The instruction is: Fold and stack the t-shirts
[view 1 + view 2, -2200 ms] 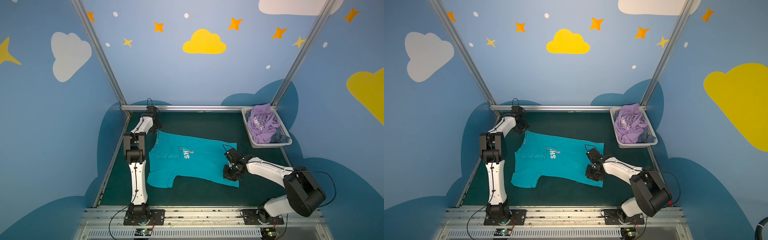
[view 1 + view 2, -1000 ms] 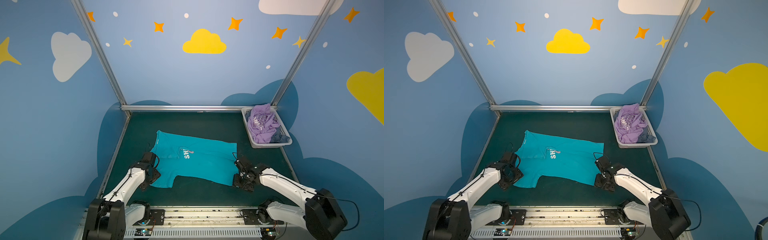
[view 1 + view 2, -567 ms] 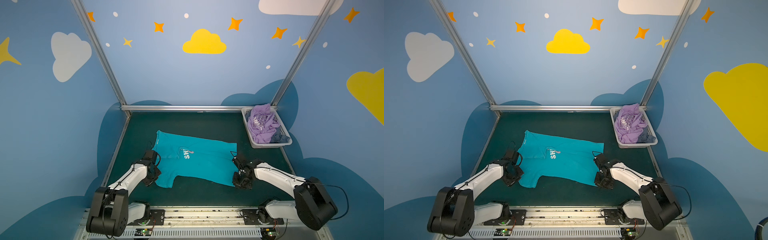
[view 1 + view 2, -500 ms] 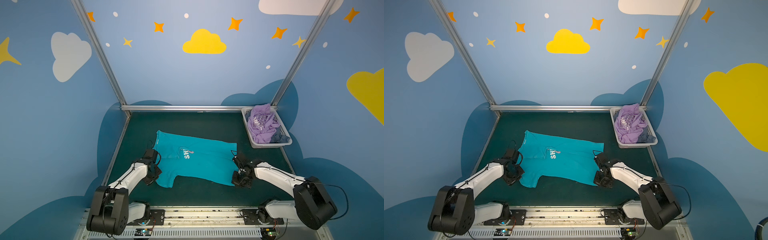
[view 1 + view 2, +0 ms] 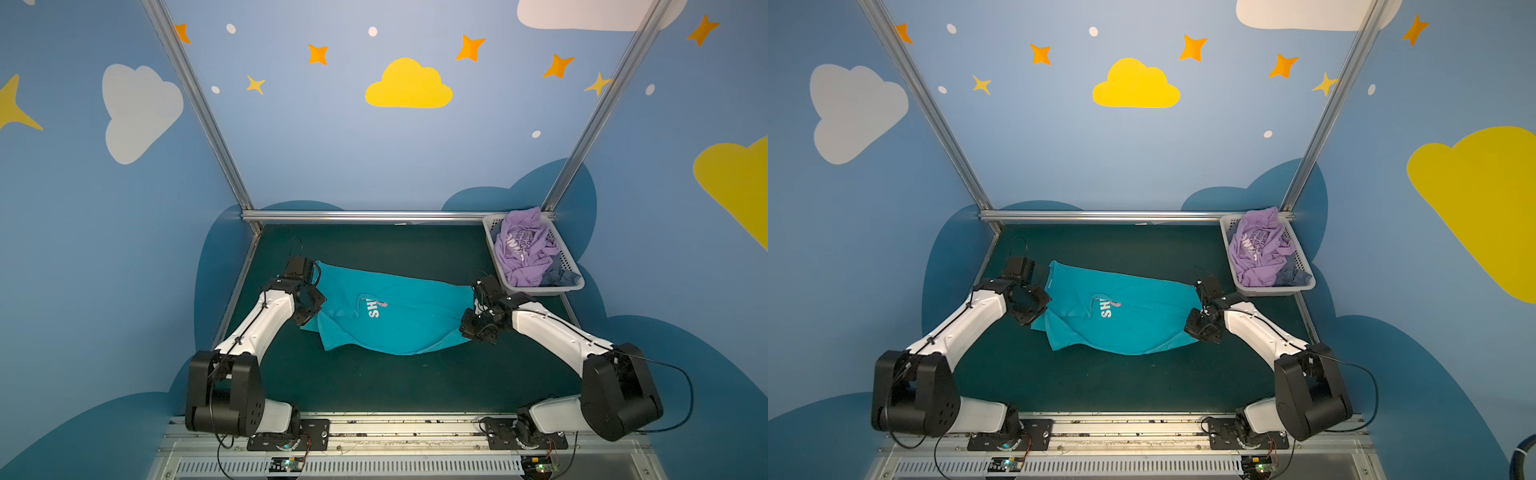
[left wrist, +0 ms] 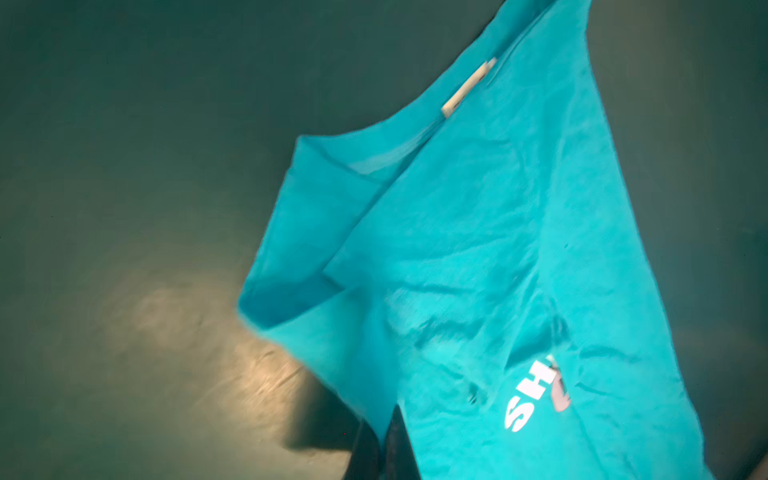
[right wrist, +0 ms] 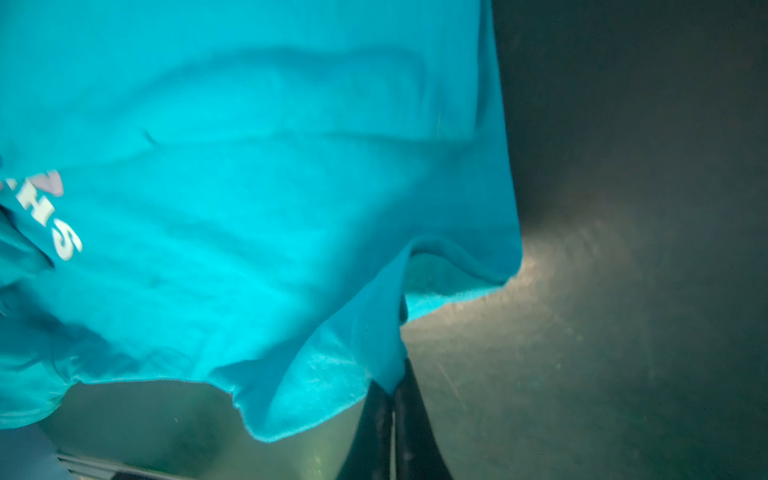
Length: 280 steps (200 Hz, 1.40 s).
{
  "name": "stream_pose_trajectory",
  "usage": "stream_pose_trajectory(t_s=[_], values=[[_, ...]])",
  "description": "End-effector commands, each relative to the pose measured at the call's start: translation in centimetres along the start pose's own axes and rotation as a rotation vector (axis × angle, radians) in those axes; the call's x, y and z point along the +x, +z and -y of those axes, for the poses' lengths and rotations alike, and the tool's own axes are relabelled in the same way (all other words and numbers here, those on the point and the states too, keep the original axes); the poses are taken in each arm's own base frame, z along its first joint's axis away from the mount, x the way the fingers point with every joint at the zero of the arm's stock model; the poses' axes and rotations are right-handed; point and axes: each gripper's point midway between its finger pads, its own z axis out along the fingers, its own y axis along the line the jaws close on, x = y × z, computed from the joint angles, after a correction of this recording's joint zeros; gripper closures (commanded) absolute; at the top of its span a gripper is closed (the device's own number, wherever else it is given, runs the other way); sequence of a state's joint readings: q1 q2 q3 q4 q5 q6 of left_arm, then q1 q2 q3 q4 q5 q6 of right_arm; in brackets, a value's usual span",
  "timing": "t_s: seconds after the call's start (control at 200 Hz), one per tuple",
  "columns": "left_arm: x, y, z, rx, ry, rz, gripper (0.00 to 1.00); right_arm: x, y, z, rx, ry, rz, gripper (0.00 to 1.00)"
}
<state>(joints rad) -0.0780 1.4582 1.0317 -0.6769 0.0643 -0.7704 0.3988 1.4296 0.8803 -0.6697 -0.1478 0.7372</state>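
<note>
The teal shirt (image 5: 390, 316) lies across the middle of the table (image 5: 374, 382) in both top views, print up, its near edge lifted at both ends. My left tool (image 5: 312, 308) is clamped tight on the cloth at the shirt's left end, by the sleeve. In the left wrist view its dark fingers (image 6: 368, 453) sit pressed together at the bottom of the frame. My right tool (image 5: 474, 328) is closed just as hard on the hem corner at the right end, with cloth pinched between its fingers (image 7: 376, 417) at lower centre of the right wrist view. The lavender shirt (image 5: 521, 253) is bunched in the basket (image 5: 575, 276) at the upper right of the table.

I read this as the start of the first fold, near edge over to far edge. I would raise both tools together, at one height and one pace, so the span between them is lightly taut and the sagging middle does not drag. Lift only enough to clear the lower layer; too high and the far half may slide toward me. Then carry toward the top of the frame, set the held edge square on the far edge, and let go only once the cloth rests.
</note>
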Motion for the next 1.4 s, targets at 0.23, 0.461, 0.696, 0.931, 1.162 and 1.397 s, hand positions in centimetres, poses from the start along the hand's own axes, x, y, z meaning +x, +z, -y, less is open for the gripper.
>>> stream_pose_trajectory(t_s=[0.23, 0.461, 0.696, 0.931, 1.162, 1.397], values=[[-4.3, 2.1, 4.6, 0.052, -0.044, 0.006, 0.96, -2.1, 0.6, -0.1, 0.005, -0.001, -0.063, 1.00], [-6.3, 3.9, 7.3, 0.054, -0.041, -0.006, 0.96, -3.3, 0.8, 0.0, -0.018, 0.048, -0.057, 1.00], [-7.3, 6.2, 9.3, 0.015, -0.014, -0.007, 0.96, -4.3, 0.1, 0.7, 0.003, 0.061, -0.035, 1.00], [-6.7, 8.1, 10.4, -0.017, 0.015, -0.034, 0.96, -4.9, 0.1, 1.1, 0.027, 0.072, -0.033, 1.00], [-7.3, 7.7, 9.9, -0.053, 0.018, -0.009, 0.96, -5.1, 0.0, 2.9, 0.084, 0.094, -0.015, 1.00], [-9.4, 6.1, 9.4, -0.095, -0.015, 0.052, 0.96, -4.7, 0.0, 4.6, 0.124, 0.124, -0.005, 0.95]])
